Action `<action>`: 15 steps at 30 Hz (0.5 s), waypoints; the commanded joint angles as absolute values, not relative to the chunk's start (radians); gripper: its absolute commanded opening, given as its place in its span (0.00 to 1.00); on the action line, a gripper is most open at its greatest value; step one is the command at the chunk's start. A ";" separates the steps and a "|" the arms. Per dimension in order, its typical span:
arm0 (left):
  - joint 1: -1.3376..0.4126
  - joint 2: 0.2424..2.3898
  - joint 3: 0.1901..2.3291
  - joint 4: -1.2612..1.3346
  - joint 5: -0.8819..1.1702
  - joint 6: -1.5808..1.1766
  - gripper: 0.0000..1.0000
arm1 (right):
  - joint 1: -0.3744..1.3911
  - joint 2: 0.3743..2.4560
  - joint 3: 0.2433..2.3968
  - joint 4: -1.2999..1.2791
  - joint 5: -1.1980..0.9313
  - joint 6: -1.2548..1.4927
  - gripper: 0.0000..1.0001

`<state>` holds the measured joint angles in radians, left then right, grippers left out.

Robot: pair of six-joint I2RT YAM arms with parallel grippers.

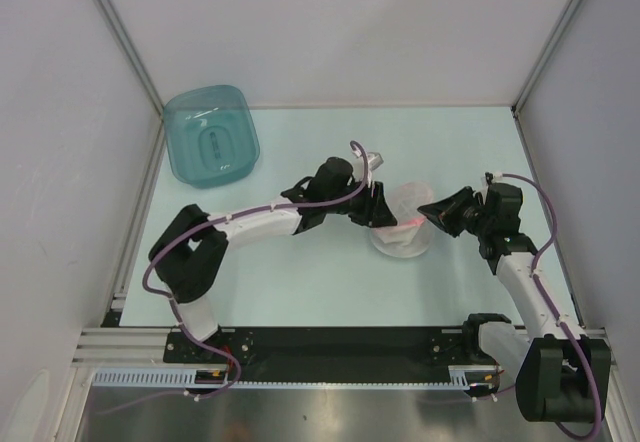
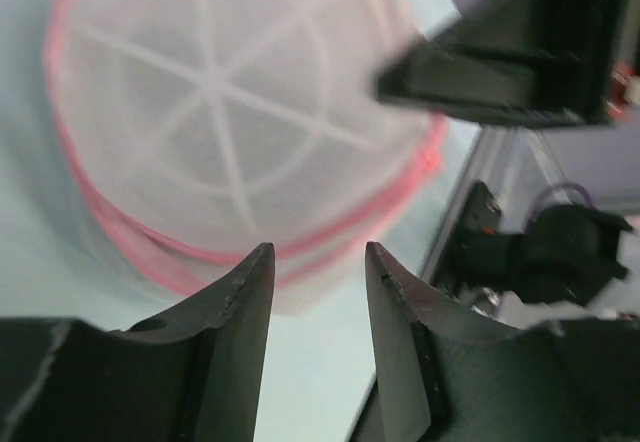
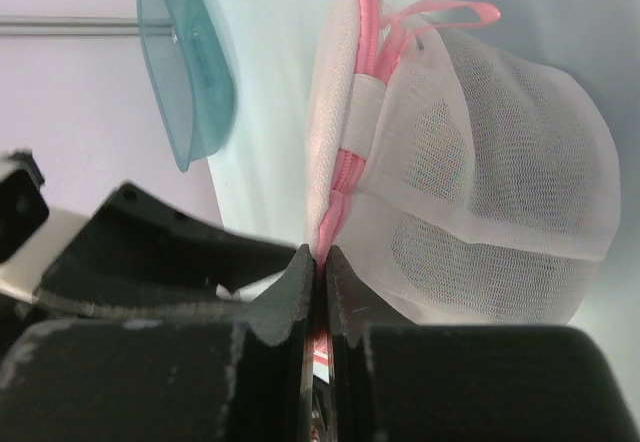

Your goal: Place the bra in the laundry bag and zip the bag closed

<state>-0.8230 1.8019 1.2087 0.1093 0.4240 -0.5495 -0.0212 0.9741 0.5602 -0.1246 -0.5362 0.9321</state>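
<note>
Bright, even light, faint shadows, laundry bag [image 2: 230,112] blurry in left wrist view (probably out of focus)

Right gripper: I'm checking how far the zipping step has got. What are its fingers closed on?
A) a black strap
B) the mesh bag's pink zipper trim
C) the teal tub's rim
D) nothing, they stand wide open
B: in the right wrist view the right gripper is pinched shut on the pink zipper trim of the laundry bag.
</note>
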 commanded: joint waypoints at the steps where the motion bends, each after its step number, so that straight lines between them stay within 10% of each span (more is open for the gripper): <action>1: -0.874 1.677 1.161 0.201 0.564 -0.623 0.48 | -0.025 0.965 0.586 -0.087 -0.554 0.940 0.03; 15: -0.937 1.810 1.190 0.354 0.437 -1.046 0.49 | -0.026 0.939 0.598 -0.121 -0.534 0.957 0.03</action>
